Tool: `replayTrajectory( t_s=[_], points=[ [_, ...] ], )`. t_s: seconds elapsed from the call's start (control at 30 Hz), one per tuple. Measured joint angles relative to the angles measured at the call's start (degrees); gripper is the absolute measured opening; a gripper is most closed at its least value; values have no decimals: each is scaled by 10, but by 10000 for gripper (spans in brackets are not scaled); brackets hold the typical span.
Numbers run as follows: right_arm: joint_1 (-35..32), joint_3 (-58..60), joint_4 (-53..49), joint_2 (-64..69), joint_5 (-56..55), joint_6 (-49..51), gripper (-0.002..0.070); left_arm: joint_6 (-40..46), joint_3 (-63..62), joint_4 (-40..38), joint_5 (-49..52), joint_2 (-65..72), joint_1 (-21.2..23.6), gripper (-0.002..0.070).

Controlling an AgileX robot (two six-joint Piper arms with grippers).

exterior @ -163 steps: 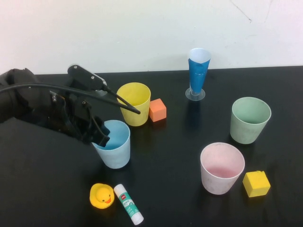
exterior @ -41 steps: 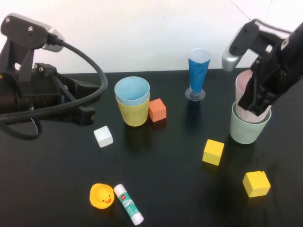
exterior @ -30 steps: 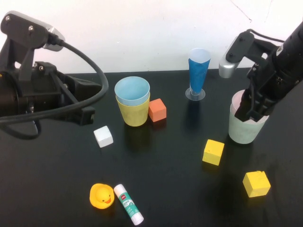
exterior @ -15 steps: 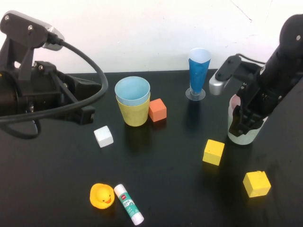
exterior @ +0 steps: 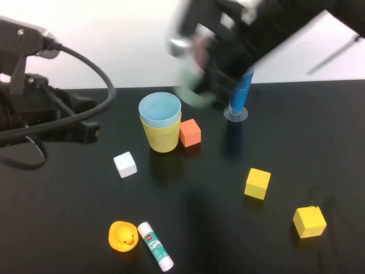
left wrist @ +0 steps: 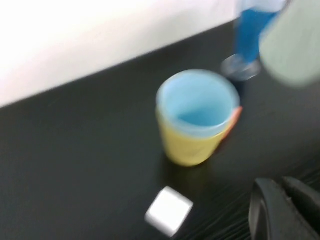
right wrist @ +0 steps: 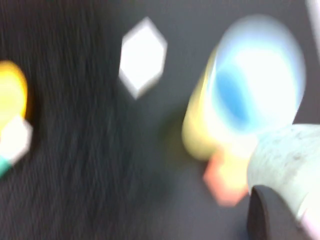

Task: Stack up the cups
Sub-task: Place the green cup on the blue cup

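Note:
The light blue cup (exterior: 159, 106) sits nested in the yellow cup (exterior: 161, 138) at the table's middle left. My right gripper (exterior: 206, 73), blurred by motion, is shut on the pale green cup (exterior: 193, 95) with the pink cup (exterior: 199, 52) nested in it. It holds them tilted in the air just right of and above the blue-in-yellow stack. In the right wrist view the green cup (right wrist: 285, 160) is against one finger (right wrist: 270, 215), near the blue cup (right wrist: 260, 75). My left gripper (exterior: 88, 129) is shut and empty, left of the stack; its fingers (left wrist: 267, 210) show close together.
An orange cube (exterior: 190, 132) touches the yellow cup's right side. The tall blue cone cup (exterior: 239, 97) stands behind, right under my right arm. A white cube (exterior: 125, 164), a rubber duck (exterior: 122, 236), a glue stick (exterior: 154, 246) and two yellow cubes (exterior: 257, 183) (exterior: 309, 221) lie nearer the front.
My right gripper has lifted the green cup with the pink one inside off the right side of the table and swung it left, up over the middle. The left arm has risen.

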Motion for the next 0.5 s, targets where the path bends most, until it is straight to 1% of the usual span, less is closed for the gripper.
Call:
replayTrajectory(
  t_s=[0.13,0.2,0.3,0.5],
  points=[
    [30,-100,-1,49,-25,-9,52,-102,0,106,5,-1,0,2],
    [31,-136,-5,81,-18,-9,51,-124,0,133,13,-1,0,2],
    [31,-171,-12,125,0,-9,51,-136,0,148,21,-1,0,2],
    [31,-178,-13,162,20,-9,50,-140,0,154,24,-1,0,2]
  ],
)
